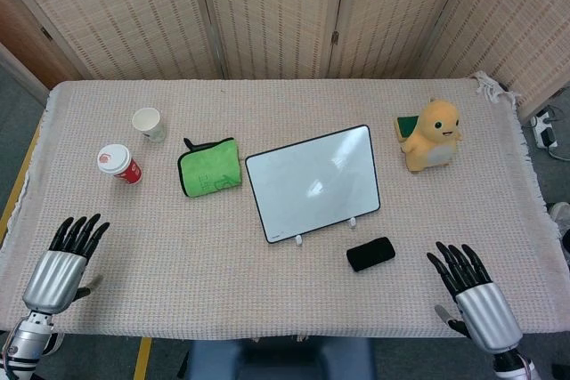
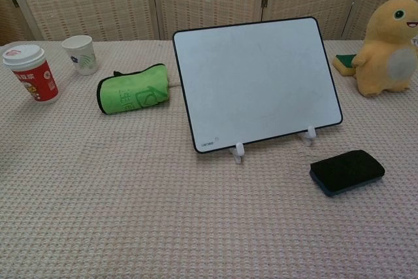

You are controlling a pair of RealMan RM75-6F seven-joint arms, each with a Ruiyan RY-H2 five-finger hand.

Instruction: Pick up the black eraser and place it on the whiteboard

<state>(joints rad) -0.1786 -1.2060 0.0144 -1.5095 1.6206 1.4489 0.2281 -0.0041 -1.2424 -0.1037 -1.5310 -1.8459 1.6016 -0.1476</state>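
Both hands sit at the near edge of the counter [image 1: 294,309]: left hand [image 1: 62,264] at the near-left corner, right hand [image 1: 472,295] at the near-right, each palm down, dark fingers apart, holding nothing. Neither appears in the chest view.

Black rectangular eraser with rounded corners [image 2: 347,171] lies flat on the counter, just in front of the whiteboard's right foot, apart from it, and nearer the right hand. Nothing lies between that hand and the eraser.

Black-framed whiteboard [image 2: 258,80] stands tilted back on two small white clip feet, surface blank apart from small print at its lower left.

Rolled green cloth with black trim [image 2: 132,95] lies left of the board. Red paper cup with white lid [image 2: 31,73] and white paper cup [image 2: 81,53] stand further left. Yellow plush toy [image 1: 432,135] sits at far right, with a green-and-yellow sponge [image 2: 345,63] beside it.

Counter is covered with a beige waffle-weave cloth. Woven folding screens [image 1: 285,11] stand behind.
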